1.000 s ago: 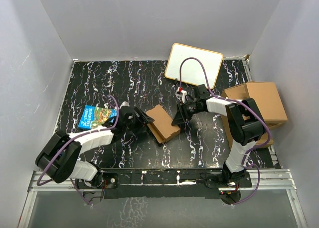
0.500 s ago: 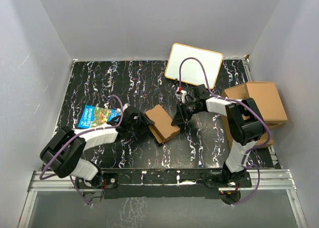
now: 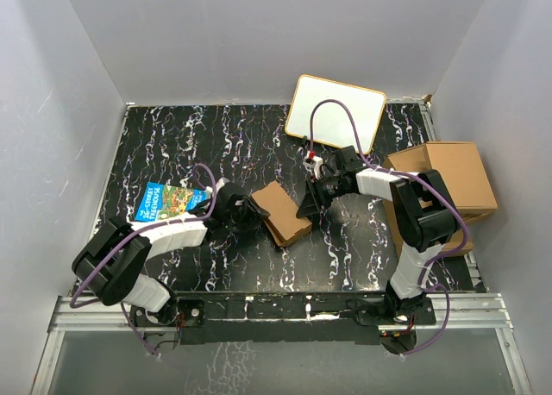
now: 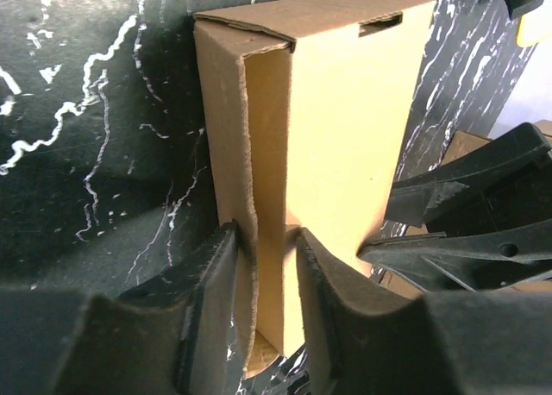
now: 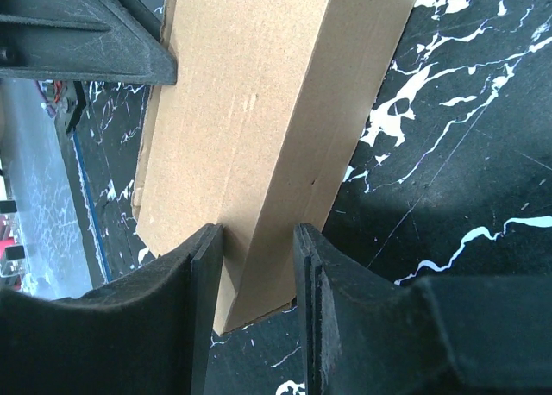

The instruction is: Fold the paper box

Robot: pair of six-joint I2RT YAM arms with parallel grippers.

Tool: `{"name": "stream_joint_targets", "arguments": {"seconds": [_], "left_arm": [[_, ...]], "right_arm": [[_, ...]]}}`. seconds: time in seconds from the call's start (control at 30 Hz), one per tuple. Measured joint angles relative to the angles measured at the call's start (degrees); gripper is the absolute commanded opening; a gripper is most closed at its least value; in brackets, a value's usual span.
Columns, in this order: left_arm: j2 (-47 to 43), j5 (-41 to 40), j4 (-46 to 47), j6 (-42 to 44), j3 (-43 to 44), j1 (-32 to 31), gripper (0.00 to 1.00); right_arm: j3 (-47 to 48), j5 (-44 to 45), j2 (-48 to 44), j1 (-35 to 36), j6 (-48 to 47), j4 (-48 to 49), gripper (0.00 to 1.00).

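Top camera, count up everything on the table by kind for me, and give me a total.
Small paper box: 1
Larger cardboard boxes, stacked: at least 2, exact number unclear
Picture book: 1
White board: 1
Total: at least 5

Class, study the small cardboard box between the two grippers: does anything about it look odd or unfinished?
Yes. On the paper box, the left wrist view shows a side flap standing ajar, leaving an open gap. The left gripper straddles that loose edge.

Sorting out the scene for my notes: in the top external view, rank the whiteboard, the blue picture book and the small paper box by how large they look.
1. whiteboard, clearly largest.
2. and 3. blue picture book and paper box: look about alike, and the left gripper and right gripper each cover part of one, so I won't rank them.
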Motion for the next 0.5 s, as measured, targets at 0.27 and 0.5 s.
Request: {"name": "stream_joint_targets", "arguments": {"seconds": [0.27, 0.5], "left_arm": [[0.6, 0.0, 0.9, -0.6, 0.9, -0.3, 0.13], [0.5, 0.0, 0.5, 1.0, 0.9, -0.3, 0.41]], "right_arm": [[0.0, 0.0, 0.0, 0.1, 0.0, 0.0, 0.41], [0.5, 0.5, 0.0, 0.1, -0.9, -0.8, 0.50]]}}
